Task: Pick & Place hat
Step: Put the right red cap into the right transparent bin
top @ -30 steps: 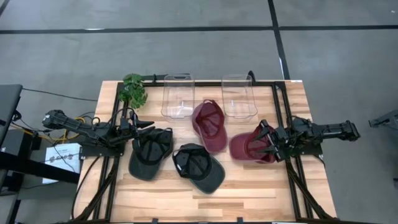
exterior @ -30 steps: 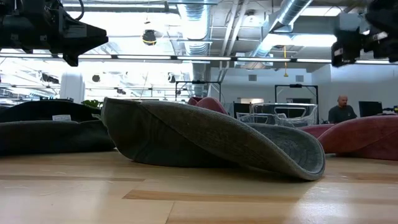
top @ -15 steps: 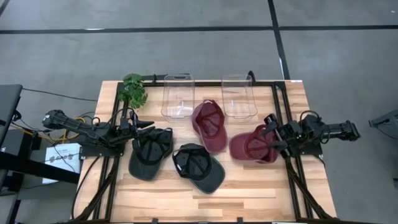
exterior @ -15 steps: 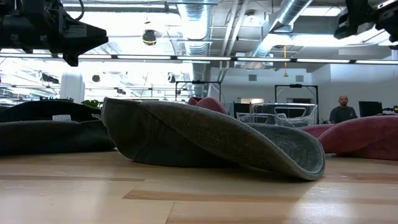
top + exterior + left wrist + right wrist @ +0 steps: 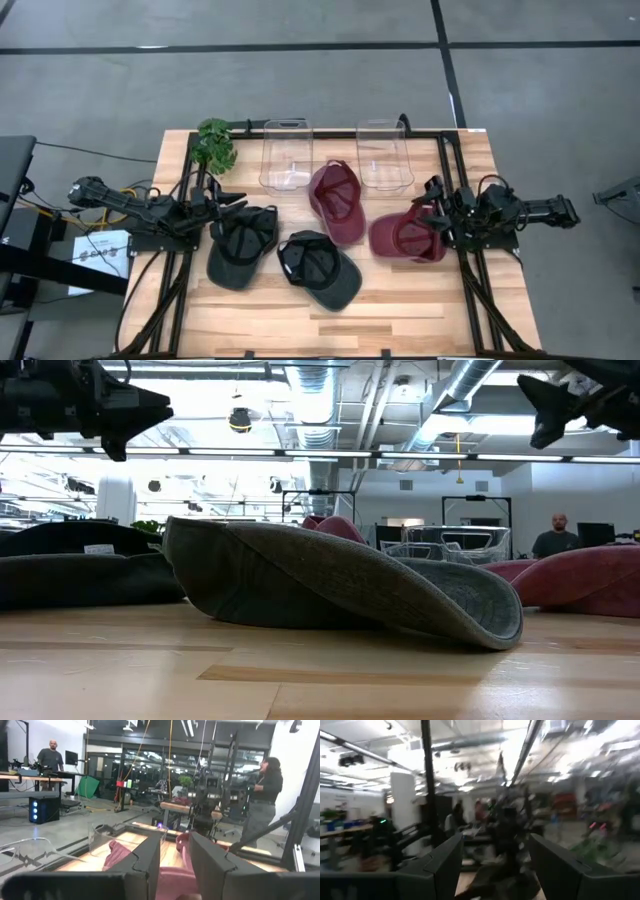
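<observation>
Wooden slats of the table [image 5: 400,300] carried four caps: two dark ones [image 5: 243,245] [image 5: 320,268] toward the left, two maroon ones [image 5: 336,203] [image 5: 405,237] toward the right, behind them two clear bins [image 5: 287,154] [image 5: 384,154]. Right gripper [image 5: 432,212] hovered partly apart and empty over the right maroon cap. Left gripper [image 5: 232,200] hung beside the left dark cap, fingers partly apart, empty
</observation>
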{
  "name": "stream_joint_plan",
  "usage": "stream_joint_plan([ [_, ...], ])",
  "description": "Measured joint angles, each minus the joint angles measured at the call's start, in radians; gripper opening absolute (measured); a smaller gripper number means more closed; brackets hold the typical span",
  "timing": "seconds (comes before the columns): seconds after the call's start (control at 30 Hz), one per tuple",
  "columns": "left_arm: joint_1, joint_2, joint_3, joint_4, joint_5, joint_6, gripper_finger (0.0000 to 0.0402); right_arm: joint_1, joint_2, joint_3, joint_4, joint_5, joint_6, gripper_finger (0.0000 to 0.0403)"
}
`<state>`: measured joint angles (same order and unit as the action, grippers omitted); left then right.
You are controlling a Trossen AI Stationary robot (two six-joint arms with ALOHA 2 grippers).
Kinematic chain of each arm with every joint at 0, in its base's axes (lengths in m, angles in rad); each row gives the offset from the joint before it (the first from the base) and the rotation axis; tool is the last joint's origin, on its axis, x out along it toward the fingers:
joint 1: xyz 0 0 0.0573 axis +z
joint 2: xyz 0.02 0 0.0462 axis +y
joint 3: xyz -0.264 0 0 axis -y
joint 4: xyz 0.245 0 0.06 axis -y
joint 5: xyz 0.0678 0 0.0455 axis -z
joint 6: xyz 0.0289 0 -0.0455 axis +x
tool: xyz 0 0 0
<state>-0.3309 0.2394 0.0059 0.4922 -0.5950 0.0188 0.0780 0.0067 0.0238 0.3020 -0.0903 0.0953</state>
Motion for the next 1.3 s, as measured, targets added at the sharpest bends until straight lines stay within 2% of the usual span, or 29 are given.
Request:
stream_joint_plan([
  [0.1, 0.0, 0.0, 0.0, 0.028, 0.015, -0.037, 0.0102, 0.0, 0.02, 0.0, -0.036, -0.104, 0.011, 0.0216],
  [0.17, 0.0, 0.004, 0.0, 0.052, 0.077, -0.092, 0.0102, 0.005, 0.05, 0.0, -0.028, -0.142, 0.026, 0.0216],
  [0.3, 0.0, 0.061, 0.0, 0.134, 0.309, -0.16, 0.0102, 0.022, 0.134, 0.003, -0.025, -0.095, 0.006, 0.0216],
  [0.37, -0.004, 0.119, 0.0, 0.18, 0.363, -0.201, 0.0102, 0.031, 0.19, 0.016, -0.025, -0.065, 0.001, 0.0216],
  [0.6, -0.022, 0.47, 0.019, 0.312, 0.306, -0.286, 0.0102, 0.076, 0.416, 0.086, -0.037, 0.0, -0.052, 0.0216],
  [0.9, -0.028, 0.92, 0.252, 0.347, 0.308, -0.18, 0.0102, 0.19, 0.669, 0.185, -0.095, 0.108, -0.147, 0.0216],
  [1.03, -0.03, 1.023, 0.325, 0.347, 0.311, -0.149, 0.0102, 0.271, 0.754, 0.228, -0.133, 0.157, -0.121, 0.0216],
  [1.17, -0.049, 1.059, 0.35, 0.346, 0.312, -0.146, 0.0102, 0.372, 0.852, 0.27, -0.17, 0.225, -0.054, 0.0216],
  [1.3, -0.067, 1.073, 0.367, 0.344, 0.312, -0.116, 0.0102, 0.475, 0.954, 0.334, -0.258, 0.395, 0.029, 0.0214],
])
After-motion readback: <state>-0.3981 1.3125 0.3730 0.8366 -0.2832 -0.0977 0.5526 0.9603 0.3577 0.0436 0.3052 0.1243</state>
